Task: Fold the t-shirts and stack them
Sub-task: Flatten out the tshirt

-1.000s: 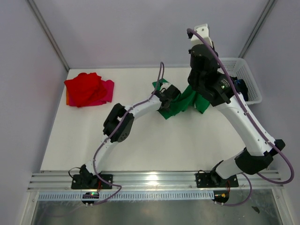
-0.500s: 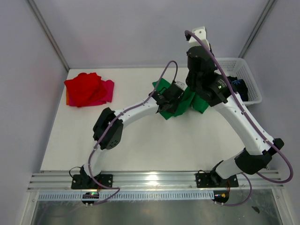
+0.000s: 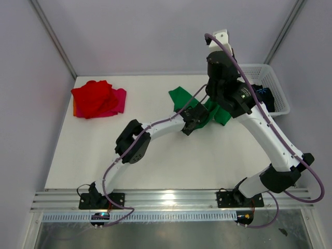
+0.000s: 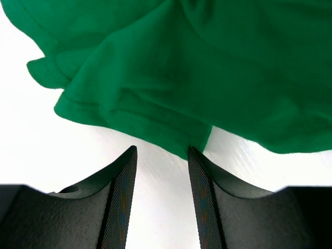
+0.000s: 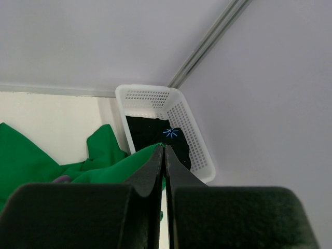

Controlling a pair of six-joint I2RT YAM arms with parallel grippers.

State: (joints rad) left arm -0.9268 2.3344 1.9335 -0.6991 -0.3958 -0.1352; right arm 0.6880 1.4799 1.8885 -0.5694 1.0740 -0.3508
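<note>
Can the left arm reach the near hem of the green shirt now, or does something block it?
Probably yes. The left gripper stands open right at the hem of the green shirt, and only bare table shows between its fingers.

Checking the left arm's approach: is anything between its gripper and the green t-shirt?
Nothing visible: only a strip of bare white table separates the open left gripper from the hem of the bright green cloth t-shirt.

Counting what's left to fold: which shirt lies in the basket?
The black shirt with the blue print, inside the basket. The green shirt is on the table; the red shirt and pink shirt are piled far left.
</note>
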